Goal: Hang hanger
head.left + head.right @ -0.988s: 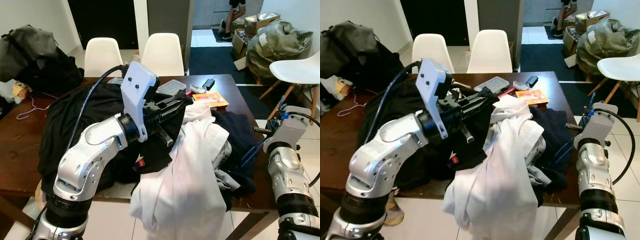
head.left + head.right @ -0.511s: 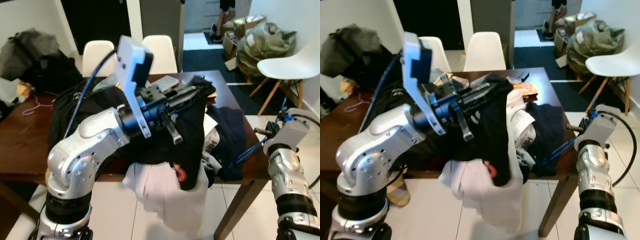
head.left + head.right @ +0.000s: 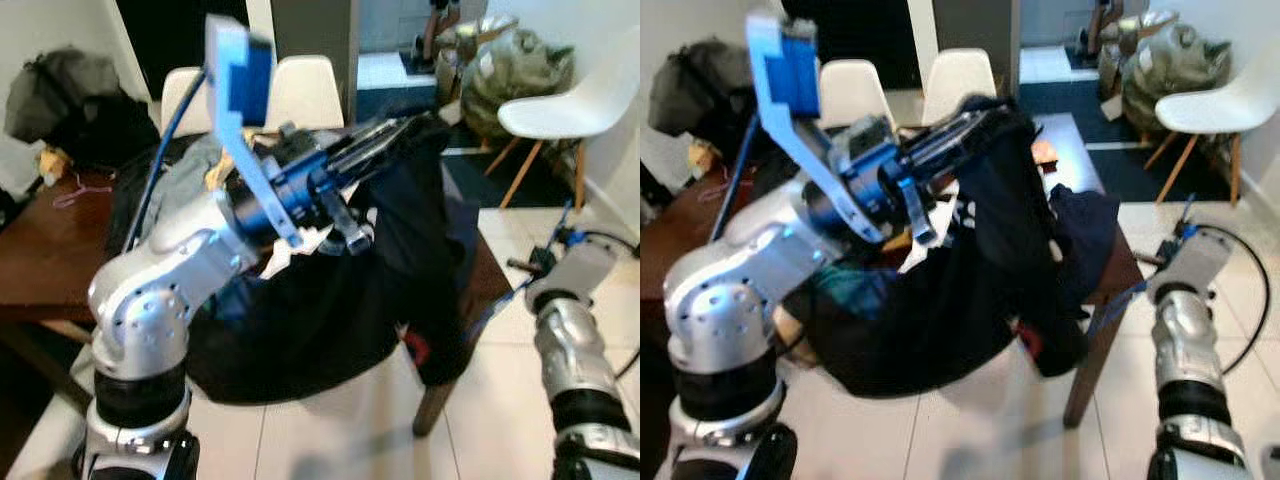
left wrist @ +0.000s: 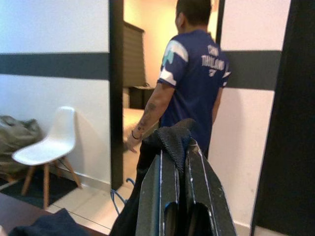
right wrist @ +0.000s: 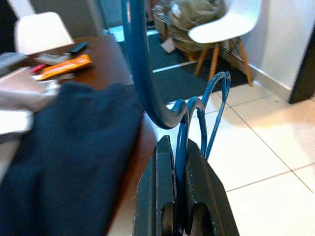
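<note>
My left gripper (image 3: 395,130) is raised above the table and shut on a fold of a black garment (image 3: 400,250), which hangs down from it over the table's right end. In the left wrist view its fingers (image 4: 152,196) pinch the black cloth (image 4: 173,137). My right gripper (image 3: 520,266) is low at the right, beside the table corner, shut on the wire of a blue hanger (image 5: 142,78). The hanger's blue wire (image 3: 1110,312) reaches toward the hanging garment.
The brown table (image 3: 40,270) carries more clothes, among them a navy one (image 5: 64,147). White chairs stand behind it (image 3: 300,80) and at the right (image 3: 570,100). A stuffed bag (image 3: 510,70) lies beyond. A person in a blue shirt (image 4: 192,73) stands in a doorway.
My left gripper has lifted the black garment higher and to the right, free of the white clothes. The head view has swung and tilted. The right gripper still holds the hanger.
</note>
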Motion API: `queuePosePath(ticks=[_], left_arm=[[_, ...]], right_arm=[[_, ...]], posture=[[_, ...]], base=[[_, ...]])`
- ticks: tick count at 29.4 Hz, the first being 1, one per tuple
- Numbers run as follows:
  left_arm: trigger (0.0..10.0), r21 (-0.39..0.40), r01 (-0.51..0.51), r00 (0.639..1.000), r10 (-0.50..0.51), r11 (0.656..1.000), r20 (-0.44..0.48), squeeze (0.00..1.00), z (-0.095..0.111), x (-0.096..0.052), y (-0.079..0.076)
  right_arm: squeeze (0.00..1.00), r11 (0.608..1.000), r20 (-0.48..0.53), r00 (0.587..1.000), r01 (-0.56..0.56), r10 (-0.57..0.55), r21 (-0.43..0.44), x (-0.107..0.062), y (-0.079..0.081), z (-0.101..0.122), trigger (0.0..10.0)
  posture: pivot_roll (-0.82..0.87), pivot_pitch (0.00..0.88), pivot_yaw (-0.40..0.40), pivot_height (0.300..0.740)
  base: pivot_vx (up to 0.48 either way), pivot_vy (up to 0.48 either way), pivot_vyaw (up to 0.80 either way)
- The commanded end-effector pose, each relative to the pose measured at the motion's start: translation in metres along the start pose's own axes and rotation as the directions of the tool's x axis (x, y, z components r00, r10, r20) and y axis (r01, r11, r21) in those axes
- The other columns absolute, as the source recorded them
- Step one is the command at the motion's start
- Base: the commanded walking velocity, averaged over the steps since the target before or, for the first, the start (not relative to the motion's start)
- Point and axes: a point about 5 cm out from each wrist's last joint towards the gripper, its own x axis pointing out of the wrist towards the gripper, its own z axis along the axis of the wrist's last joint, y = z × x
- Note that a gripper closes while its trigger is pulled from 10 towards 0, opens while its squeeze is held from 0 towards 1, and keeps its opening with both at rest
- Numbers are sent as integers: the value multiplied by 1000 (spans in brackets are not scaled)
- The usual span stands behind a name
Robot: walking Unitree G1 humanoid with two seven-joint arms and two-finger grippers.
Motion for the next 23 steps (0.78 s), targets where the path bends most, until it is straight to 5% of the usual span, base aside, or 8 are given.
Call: queuePosePath(ticks=[1,8,12,14,16,19,21,23], left_arm=[[10000,-15,19,998,-18,1000,54,0,9,5,-2],[10000,-76,40,984,-26,996,174,0,31,8,1],[10000,-74,34,989,-23,997,149,0,28,6,2],[10000,-51,15,995,-10,999,99,0,20,4,3],[10000,79,-41,993,50,996,-106,0,-14,-5,11],[10000,126,-49,981,71,991,-182,0,-28,-11,15],[10000,261,-72,921,164,963,-352,0,-67,-20,32],[10000,301,-67,895,191,951,-403,0,-81,-25,37]], right_arm=[[0,1000,5,1000,-11,11,10,0,4,-1,10000],[0,1000,8,1000,-8,8,14,0,4,-1,10000],[0,1000,2,1000,1,-1,17,1,3,-2,10000],[0,999,-1,1000,14,-14,31,1,1,-2,10000],[0,995,-10,999,52,-51,81,1,-5,-2,10000],[0,994,-13,998,60,-59,92,1,-7,-3,10000],[0,992,-19,997,72,-70,101,1,-9,-3,10000],[0,992,-21,997,74,-72,102,1,-9,-3,10000]], posture=[[-84,0,71,736],[-83,0,77,736],[-83,0,78,736],[-84,0,79,736],[-88,0,78,736],[-88,0,78,736],[-92,0,76,736],[-92,0,75,736]], base=[[-352,0,0],[-354,0,0],[-349,0,0],[-337,0,-763],[0,0,-766],[0,0,-769],[0,0,-769],[0,0,-769]])
